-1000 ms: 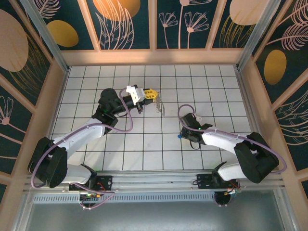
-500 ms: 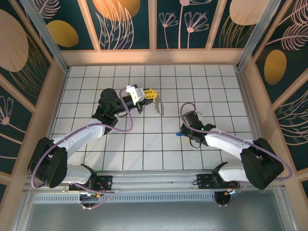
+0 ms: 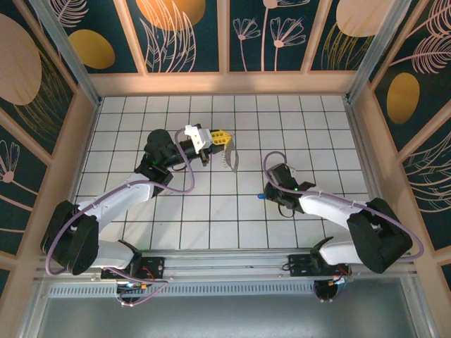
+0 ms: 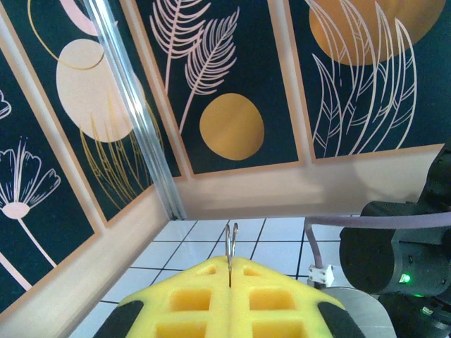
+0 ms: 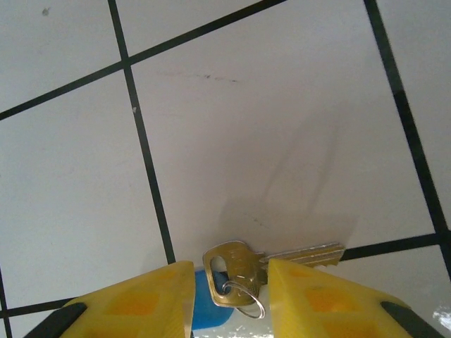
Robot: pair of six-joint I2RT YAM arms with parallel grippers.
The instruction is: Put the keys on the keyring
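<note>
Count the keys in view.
2. A brass key lies on the tile at the right gripper; a blue-headed key sits partly hidden under it. Others may be hidden.

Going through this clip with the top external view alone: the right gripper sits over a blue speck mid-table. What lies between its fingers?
Observer: Right wrist view: a metal key lies flat on a tile between the parted fingers of the right gripper.
Operator: And the blue?
Observer: A blue piece peeks out beside the key's head, against one finger.
Operator: Is the left gripper clamping the keyring?
Observer: Left wrist view: its yellow pads are pressed together, the keyring pinched edge-on between them.
</note>
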